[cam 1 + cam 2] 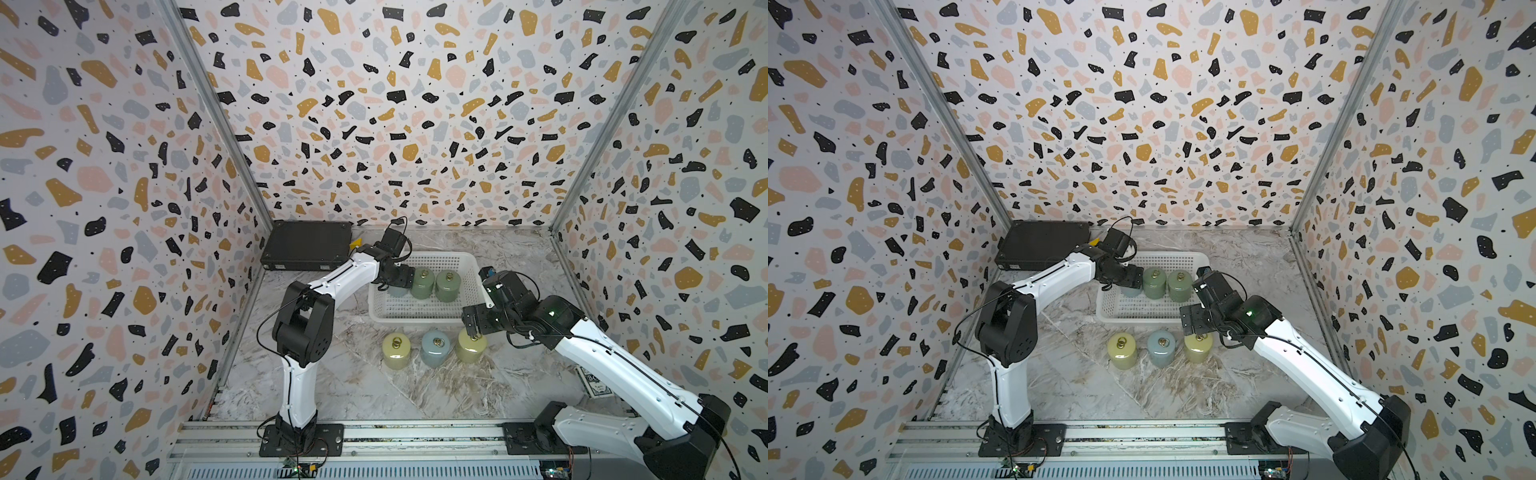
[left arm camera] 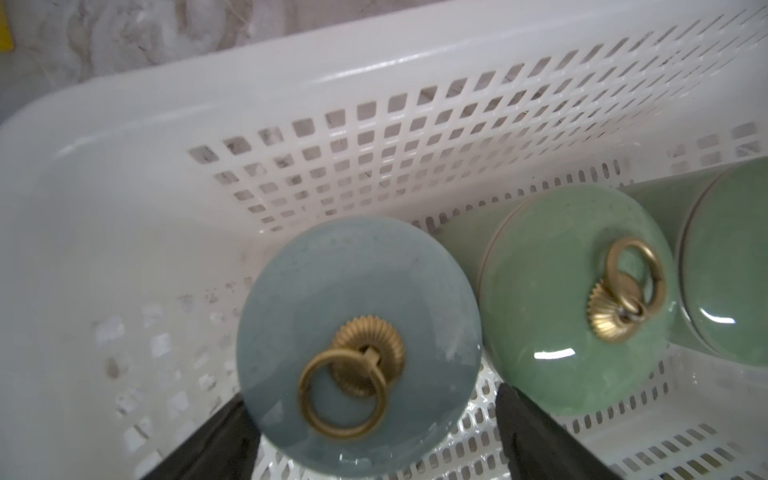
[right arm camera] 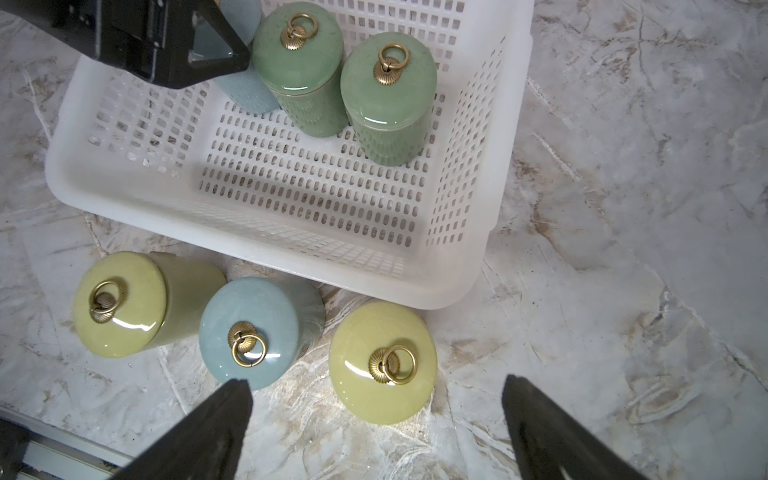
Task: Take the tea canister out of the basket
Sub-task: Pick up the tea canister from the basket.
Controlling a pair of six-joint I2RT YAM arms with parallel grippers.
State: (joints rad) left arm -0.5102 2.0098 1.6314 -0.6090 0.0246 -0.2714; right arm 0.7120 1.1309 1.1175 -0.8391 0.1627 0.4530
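Straddling the blue tea canister (image 2: 357,291) inside the basket (image 2: 208,83), the left gripper (image 2: 372,395) has jaws apart, gap showing by one finger, so no clamp yet imo. Canister sits right between the fingers (image 2: 528,424), green canister (image 2: 561,291) just outside one. Guessing side grip because the ring handle (image 2: 368,353) is floppy. Meanwhile the right gripper (image 3: 376,382) hangs wide open over a yellow canister (image 3: 382,332) on the table (image 3: 623,208).

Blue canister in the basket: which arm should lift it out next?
Left. The left gripper is inside the basket with a finger on each side of the blue canister. The right gripper hangs open over a yellow canister on the table, outside it.
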